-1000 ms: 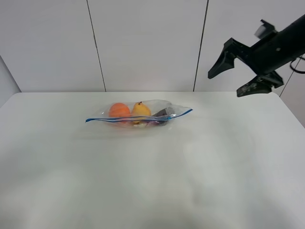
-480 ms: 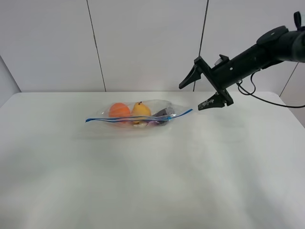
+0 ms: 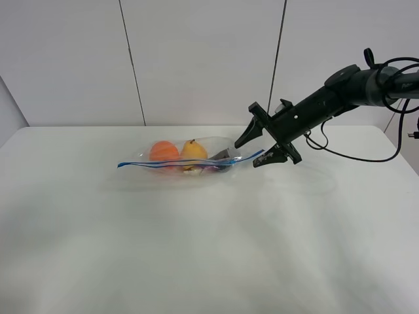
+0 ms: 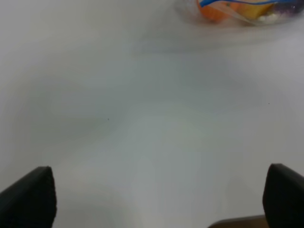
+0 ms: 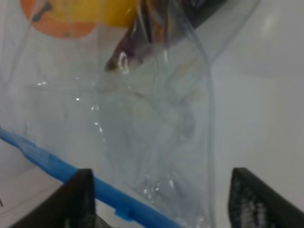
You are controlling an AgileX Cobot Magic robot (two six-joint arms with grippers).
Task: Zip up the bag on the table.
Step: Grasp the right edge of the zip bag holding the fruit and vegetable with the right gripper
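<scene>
i am in the approach step. my right gripper (image 3: 247,155), jaws spread, stands at the right end of the bag (image 3: 186,157), which lies far on the table (image 3: 196,255). next i must pinch the blue zip strip (image 5: 52,164) there. my left gripper (image 4: 156,192) is also spread, well apart from the bag. a second ago the right gripper was high at the right.

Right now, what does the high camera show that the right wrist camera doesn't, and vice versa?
High camera only: the whole bag lying on the table, the right arm and the wall behind. Right wrist only: the wrinkles in the clear plastic, close up between the fingers of the open right end effector. Both: that end effector, the bag's blue zip strip, the orange fruit and the yellow fruit.
</scene>
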